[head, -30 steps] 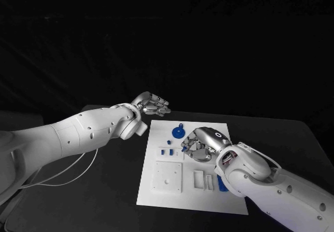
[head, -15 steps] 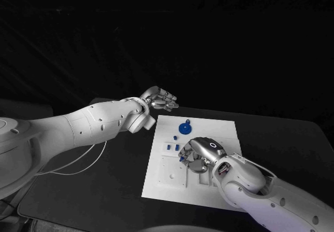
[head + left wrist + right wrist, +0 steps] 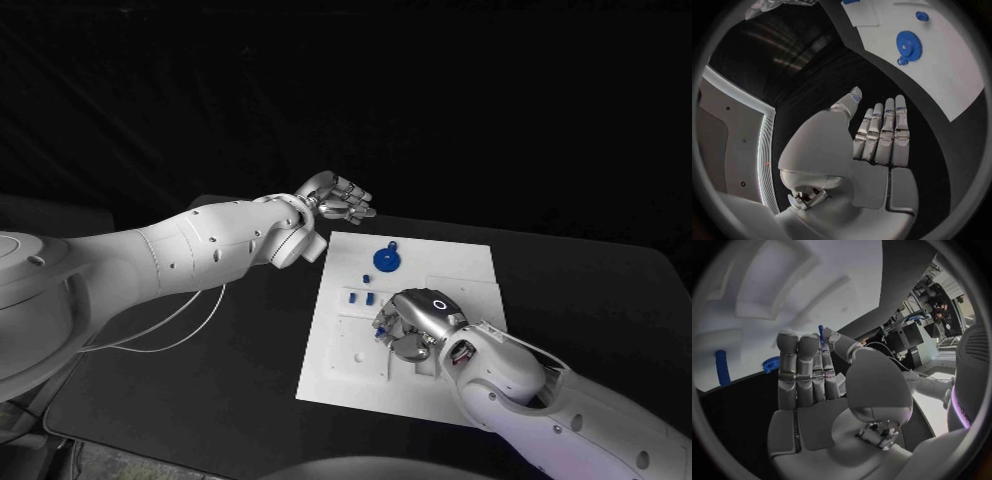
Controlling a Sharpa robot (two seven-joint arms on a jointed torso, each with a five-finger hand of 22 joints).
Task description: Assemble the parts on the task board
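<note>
The white task board (image 3: 440, 268) lies in the middle of the black table. A blue gear (image 3: 385, 259) lies on its far part, and the left wrist view shows that gear (image 3: 909, 46) too. Two small blue parts (image 3: 358, 297) stand in the board's left side. My right hand (image 3: 414, 326) hovers low over the board's middle, with a thin blue part (image 3: 821, 332) pinched between thumb and fingertips. My left hand (image 3: 335, 202) hangs above the table off the board's far left corner. Its fingers (image 3: 882, 131) are straight and hold nothing.
A white square plate (image 3: 352, 358) with holes sits on the board's near left. Near the right hand, the white board (image 3: 817, 280) has moulded recesses, and further blue parts (image 3: 720, 367) lie at its edge. Black table (image 3: 188, 390) surrounds the board.
The camera has shifted. Measured against the gear, my right hand has moved toward the board's near side and lower. My left hand keeps its place by the far left corner.
</note>
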